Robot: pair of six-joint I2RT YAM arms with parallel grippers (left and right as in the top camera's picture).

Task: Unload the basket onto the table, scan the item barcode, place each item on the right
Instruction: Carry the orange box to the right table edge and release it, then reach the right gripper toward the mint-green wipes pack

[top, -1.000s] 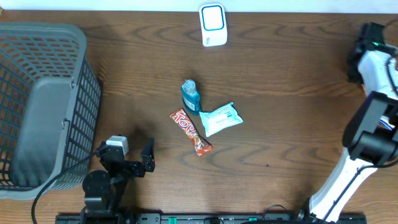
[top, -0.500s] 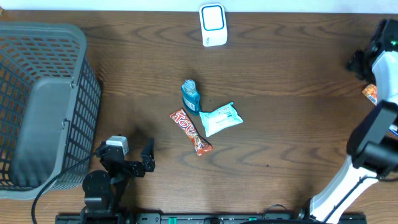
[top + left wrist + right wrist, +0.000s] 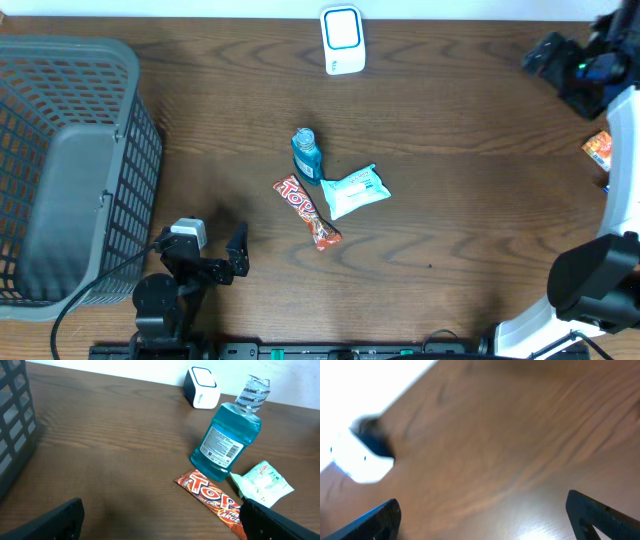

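While my left gripper (image 3: 160,522) rests wide open and empty by the near edge, the chocolate bar (image 3: 308,212), wipes packet (image 3: 355,191) and upright mouthwash bottle (image 3: 306,155) sit bunched mid-table, unscanned I judge. Picking one comes next, and bare table (image 3: 450,250) surrounds them. Farther off, my right gripper (image 3: 548,55) hangs open and empty near the far edge, right of the scanner (image 3: 342,40).

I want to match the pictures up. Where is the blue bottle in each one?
Overhead: bottle in the middle, just above the candy bar.
Left wrist: bottle right of centre, behind the candy bar.
Right wrist: not in it; the view is blurred.
Shared landmark: scanner at the top edge overhead; scanner behind the bottle in the left wrist view.
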